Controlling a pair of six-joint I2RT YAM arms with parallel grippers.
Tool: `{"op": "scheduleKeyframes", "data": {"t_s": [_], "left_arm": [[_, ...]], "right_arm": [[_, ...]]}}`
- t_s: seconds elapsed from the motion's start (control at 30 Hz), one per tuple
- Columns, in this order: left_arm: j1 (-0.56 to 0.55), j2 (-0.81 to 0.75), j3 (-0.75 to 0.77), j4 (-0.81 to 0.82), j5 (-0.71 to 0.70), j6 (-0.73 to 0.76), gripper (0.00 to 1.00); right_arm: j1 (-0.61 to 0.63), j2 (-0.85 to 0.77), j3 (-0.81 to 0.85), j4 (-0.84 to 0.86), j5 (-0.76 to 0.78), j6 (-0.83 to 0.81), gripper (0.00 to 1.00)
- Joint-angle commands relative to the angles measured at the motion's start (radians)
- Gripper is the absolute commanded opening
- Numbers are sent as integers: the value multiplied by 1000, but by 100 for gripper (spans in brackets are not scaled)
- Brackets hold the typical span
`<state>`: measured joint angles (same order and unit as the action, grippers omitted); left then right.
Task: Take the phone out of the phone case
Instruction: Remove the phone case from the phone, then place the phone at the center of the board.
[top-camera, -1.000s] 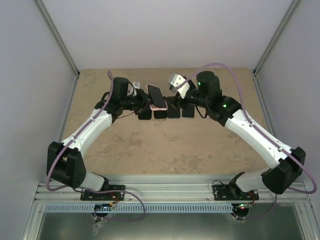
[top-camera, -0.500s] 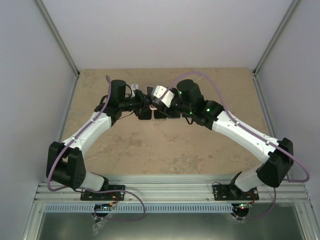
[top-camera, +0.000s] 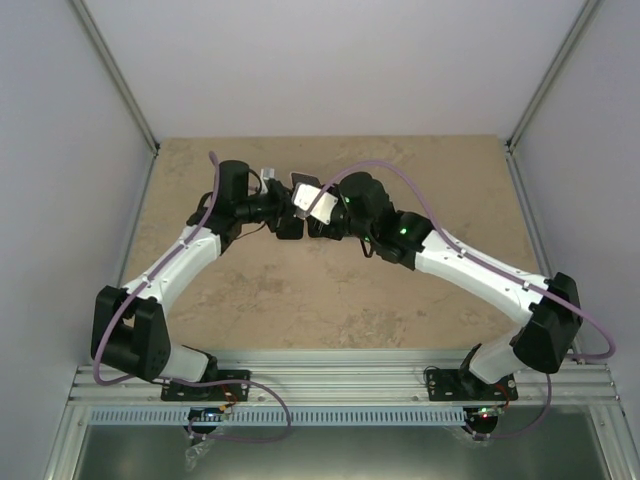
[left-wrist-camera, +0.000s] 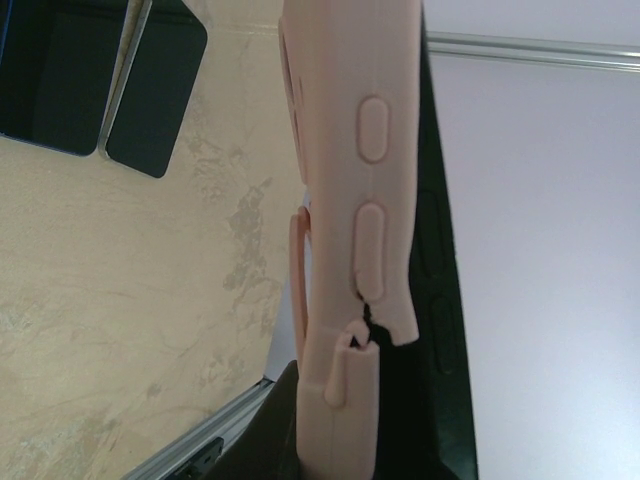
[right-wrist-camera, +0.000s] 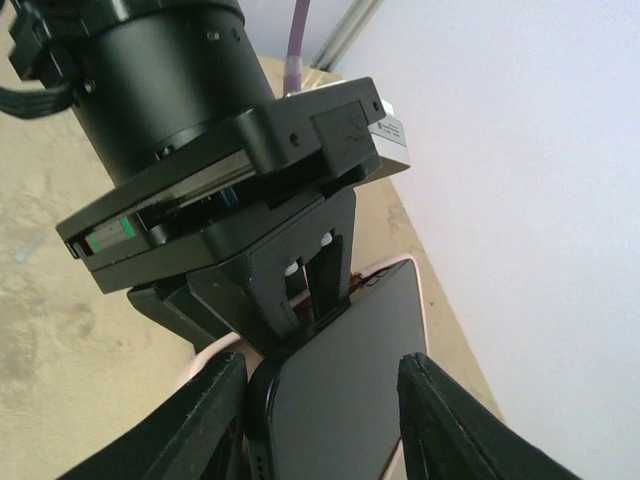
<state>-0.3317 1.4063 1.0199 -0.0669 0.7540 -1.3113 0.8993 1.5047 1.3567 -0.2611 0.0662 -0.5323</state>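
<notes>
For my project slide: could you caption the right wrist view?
Right gripper flanks the dark phone while the left gripper holds its pink case.

The phone case (left-wrist-camera: 345, 250) looks like soft pink silicone, matt and smooth, with moulded buttons. The phone (right-wrist-camera: 345, 400) in it has a glossy black glass face. The right fingers (right-wrist-camera: 435, 430) are matt black plastic. The desk (left-wrist-camera: 120, 300) is mottled beige, stone-look, with a dull sheen. Two dark phones (left-wrist-camera: 155, 90) on it are glossy.
</notes>
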Motion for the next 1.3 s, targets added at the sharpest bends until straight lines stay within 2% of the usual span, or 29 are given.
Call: {"op": "scheduleKeyframes", "data": {"t_s": [0.0, 0.5, 0.73, 0.93, 1.27], "left_arm": [[2, -47, -5, 65, 39, -14, 0], [2, -62, -6, 63, 37, 9, 0], [2, -79, -10, 26, 17, 52, 0], [8, -85, -11, -54, -44, 138, 0], [52, -76, -47, -129, -122, 201, 0]], "right_arm": [[6, 6, -56, 93, 162, -83, 39], [6, 67, -105, 173, 269, -156, 29], [7, 96, -42, 130, 247, -141, 1], [6, 81, 37, 72, 221, -125, 0], [-20, 46, 106, 3, 163, -72, 1]]}}
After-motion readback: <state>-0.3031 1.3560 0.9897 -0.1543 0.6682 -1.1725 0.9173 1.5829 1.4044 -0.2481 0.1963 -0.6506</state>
